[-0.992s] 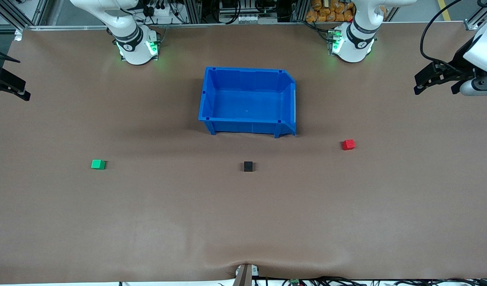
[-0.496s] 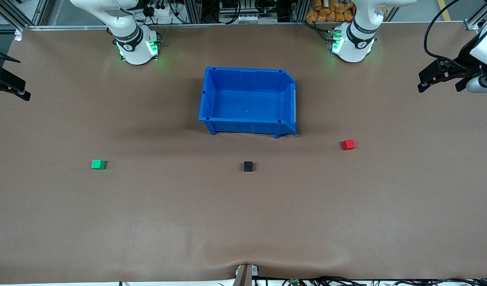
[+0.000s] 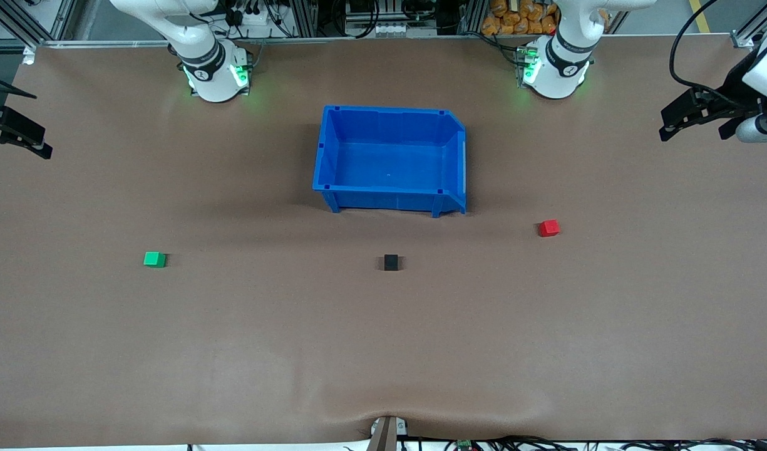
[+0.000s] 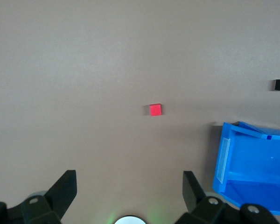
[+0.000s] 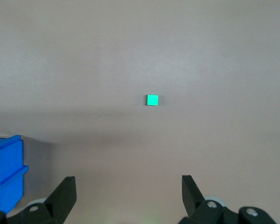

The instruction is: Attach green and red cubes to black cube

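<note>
Compared with a second earlier, only the left gripper (image 3: 699,122) had shifted, up and toward its end of the table; cubes hadn't budged. The right gripper (image 3: 20,141) hovered with fingers spread, as did the left. The matte green cube (image 3: 154,259), black cube (image 3: 391,262) and red cube (image 3: 549,228) sat square-on and well apart, nearer the camera than the glossy blue bin (image 3: 389,199).

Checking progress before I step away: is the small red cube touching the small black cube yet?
No, the small red cube sits well apart from the small black cube on bare brown table.
</note>
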